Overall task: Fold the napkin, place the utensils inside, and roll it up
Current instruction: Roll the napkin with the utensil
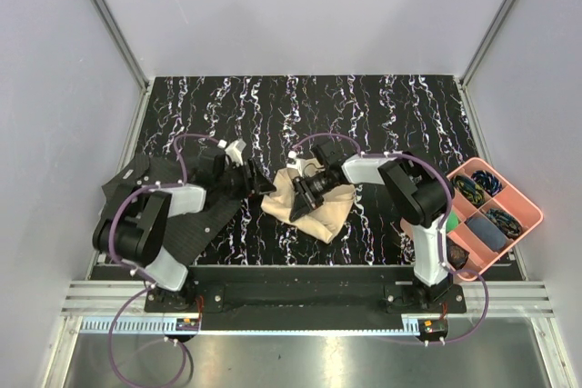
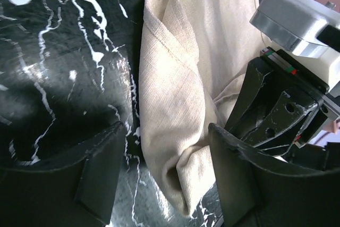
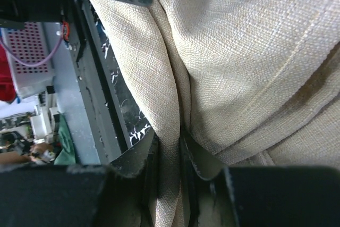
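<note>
**Inspector:** Arm bases [image 1: 168, 293] stand at the near edge. Overhead, what lies on the table [image 1: 364, 115]?

**Assistant:** One crumpled napkin [image 1: 314, 215], near centre. The left end effector [image 1: 257, 181] is at its left edge. The right end effector [image 1: 305, 190] is on its near-left part. A black mat [image 1: 195, 224] lies under the left arm, and a pink tray [image 1: 523, 224] sits at the near right.

**Inspector:** Left wrist view?

**Assistant:** Jaws wide. A folded napkin edge lies between the fingers [image 2: 95, 179], not clamped. The right end effector is just right of it, on the cloth.

**Inspector:** Right wrist view?

**Assistant:** Jaws narrow, pinching a raised fold of the napkin. Marbled table shows left of the cloth.
</note>
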`<state>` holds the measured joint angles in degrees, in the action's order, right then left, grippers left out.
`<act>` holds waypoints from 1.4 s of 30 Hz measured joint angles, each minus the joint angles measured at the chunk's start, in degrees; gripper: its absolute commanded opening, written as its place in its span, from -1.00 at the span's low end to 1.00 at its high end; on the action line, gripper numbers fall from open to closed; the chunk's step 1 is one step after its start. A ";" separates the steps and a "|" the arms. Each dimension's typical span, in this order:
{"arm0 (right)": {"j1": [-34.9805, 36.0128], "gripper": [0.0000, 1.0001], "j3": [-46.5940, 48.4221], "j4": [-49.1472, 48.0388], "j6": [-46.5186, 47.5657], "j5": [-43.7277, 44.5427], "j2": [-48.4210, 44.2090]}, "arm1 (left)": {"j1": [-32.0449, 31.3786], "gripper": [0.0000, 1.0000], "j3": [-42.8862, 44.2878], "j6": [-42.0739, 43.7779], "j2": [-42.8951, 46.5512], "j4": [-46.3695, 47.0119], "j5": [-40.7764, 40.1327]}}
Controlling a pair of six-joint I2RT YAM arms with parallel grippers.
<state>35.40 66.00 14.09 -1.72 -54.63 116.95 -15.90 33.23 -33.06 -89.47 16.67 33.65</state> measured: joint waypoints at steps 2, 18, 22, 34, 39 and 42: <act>-0.42 -0.53 0.17 -0.28 -0.11 -1.73 0.72 | -0.07 0.25 -0.02 -1.16 -1.66 1.95 0.98; -1.81 -0.21 1.27 -0.26 -1.75 -5.99 3.13 | -2.75 -1.00 -0.02 -3.26 -6.78 4.85 4.00; -1.77 0.22 1.33 0.87 -3.63 -4.98 1.33 | -2.93 -1.00 0.04 -3.23 -6.80 4.59 4.39; 3.28 0.35 -0.24 0.76 0.02 23.39 -17.75 | -3.23 -1.00 0.90 -3.19 -7.06 1.77 4.87; 16.31 0.35 -6.47 -4.66 5.18 38.62 -24.65 | -3.23 -1.00 1.60 -2.95 -7.08 0.35 4.85; 21.46 0.35 -9.62 -6.21 8.11 46.21 -24.57 | -3.23 -1.00 2.21 -2.62 -7.15 -0.87 4.85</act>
<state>56.86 56.38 7.88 6.39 -8.43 92.38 -19.14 35.44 -35.68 -96.62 15.79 38.50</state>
